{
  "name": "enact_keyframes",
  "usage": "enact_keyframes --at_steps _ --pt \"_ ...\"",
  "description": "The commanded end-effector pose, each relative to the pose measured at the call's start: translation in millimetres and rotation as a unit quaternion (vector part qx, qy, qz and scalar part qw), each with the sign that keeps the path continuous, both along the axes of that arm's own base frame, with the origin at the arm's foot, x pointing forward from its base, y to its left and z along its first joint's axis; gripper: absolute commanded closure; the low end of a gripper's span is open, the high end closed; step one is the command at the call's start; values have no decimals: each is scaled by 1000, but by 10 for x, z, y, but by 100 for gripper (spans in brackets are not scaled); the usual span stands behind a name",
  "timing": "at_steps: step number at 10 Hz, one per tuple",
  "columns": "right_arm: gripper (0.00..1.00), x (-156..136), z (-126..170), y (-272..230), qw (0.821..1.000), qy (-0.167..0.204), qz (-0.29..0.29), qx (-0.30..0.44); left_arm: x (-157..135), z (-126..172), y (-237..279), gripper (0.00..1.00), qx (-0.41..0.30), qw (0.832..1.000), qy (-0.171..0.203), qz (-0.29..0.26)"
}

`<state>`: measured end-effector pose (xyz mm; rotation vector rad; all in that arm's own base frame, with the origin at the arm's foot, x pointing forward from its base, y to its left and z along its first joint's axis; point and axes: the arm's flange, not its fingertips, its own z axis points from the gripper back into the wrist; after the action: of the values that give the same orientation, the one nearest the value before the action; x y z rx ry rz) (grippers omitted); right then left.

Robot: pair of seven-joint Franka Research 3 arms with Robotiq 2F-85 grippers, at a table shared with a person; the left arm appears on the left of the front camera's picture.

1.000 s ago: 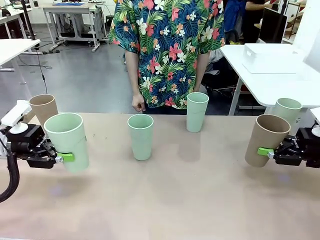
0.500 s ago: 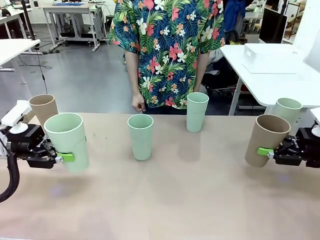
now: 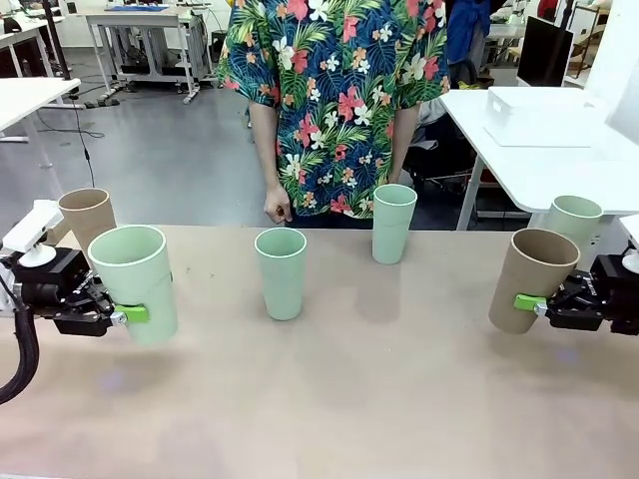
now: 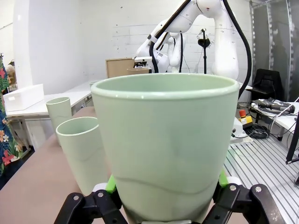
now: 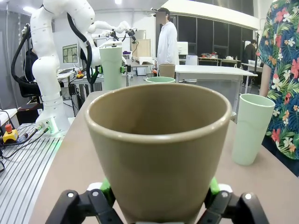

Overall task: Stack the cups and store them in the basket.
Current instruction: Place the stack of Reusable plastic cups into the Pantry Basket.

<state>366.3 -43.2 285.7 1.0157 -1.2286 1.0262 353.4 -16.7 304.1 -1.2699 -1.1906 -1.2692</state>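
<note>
nothing has moved: left gripper pinches a mint green cup at 9 o'clock, right gripper pinches a tan cup at 3 o'clock; stacking looks paused, not begun.

Standing cups sit between the left-held cup and right-held cup.

No change to be found against the earlier front views; left fingers and the mint cup between them at the same spot over the counter, likewise right fingers and the tan cup; no shift among the standing cups or the person's hand.
</note>
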Motion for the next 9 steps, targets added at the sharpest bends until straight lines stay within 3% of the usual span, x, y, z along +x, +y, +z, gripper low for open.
enact_keyframes --at_steps 1,9 --pt "15 4 18 0 1000 -4 0 -1 4 22 2 15 0 1000 -3 1" --pt "15 4 18 0 1000 -4 0 -1 4 22 2 15 0 1000 -3 1"
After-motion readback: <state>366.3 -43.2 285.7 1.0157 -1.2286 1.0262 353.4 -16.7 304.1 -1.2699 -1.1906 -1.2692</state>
